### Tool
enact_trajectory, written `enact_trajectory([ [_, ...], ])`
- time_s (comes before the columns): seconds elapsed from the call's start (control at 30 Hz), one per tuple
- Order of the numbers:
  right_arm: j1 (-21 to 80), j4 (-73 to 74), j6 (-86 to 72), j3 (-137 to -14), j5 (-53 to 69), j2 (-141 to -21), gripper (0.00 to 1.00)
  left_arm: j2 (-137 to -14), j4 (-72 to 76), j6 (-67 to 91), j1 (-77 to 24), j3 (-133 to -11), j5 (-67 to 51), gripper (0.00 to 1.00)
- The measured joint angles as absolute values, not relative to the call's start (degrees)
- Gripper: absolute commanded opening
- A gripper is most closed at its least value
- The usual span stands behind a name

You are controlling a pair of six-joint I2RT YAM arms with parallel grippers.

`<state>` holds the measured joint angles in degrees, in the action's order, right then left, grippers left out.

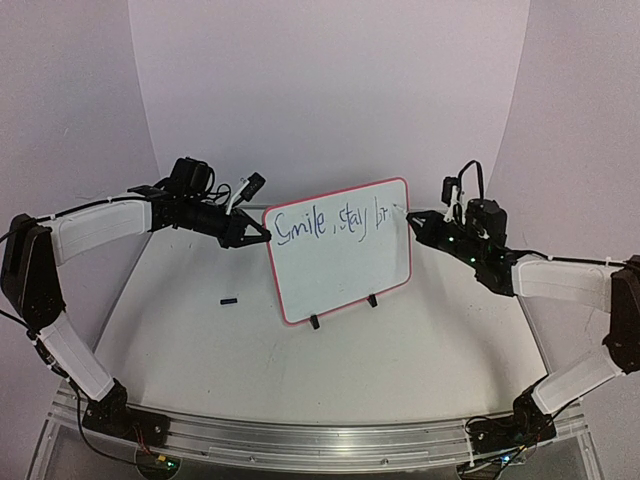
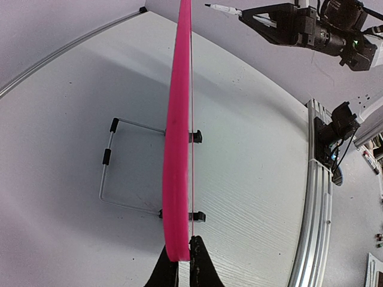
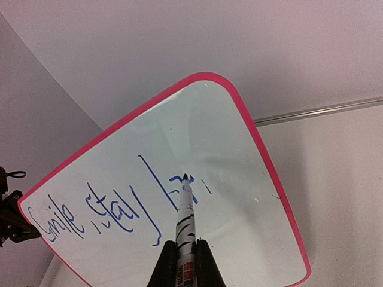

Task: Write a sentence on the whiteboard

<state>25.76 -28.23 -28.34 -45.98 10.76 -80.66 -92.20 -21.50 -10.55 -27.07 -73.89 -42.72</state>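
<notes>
The whiteboard [image 1: 340,275], white with a red-pink frame, stands upright on two black clip feet mid-table. Blue lettering, the sentence [image 1: 330,222], reads "Smile, stay br" along its top. My left gripper [image 1: 262,236] is shut on the board's left edge; the left wrist view shows the pink frame [image 2: 178,131] edge-on, pinched between the fingers of that gripper [image 2: 182,263]. My right gripper [image 3: 185,251] is shut on a striped marker [image 3: 187,209]. The marker's tip touches the whiteboard [image 3: 239,197] at the last letters of the sentence [image 3: 114,206].
A small black cap [image 1: 230,300] lies on the table left of the board. A wire stand [image 2: 114,173] lies behind the board. An aluminium rail [image 1: 320,440] runs along the near edge. Curved backdrop walls close the scene behind.
</notes>
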Motion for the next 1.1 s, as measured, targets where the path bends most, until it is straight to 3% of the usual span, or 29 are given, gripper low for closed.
enact_trajectory([
  [1.1,25.76,-27.31,-26.39,-49.10,9.80,-84.73,0.00,-92.20,-21.52,-10.57,-27.07,-73.89,-42.65,0.00],
])
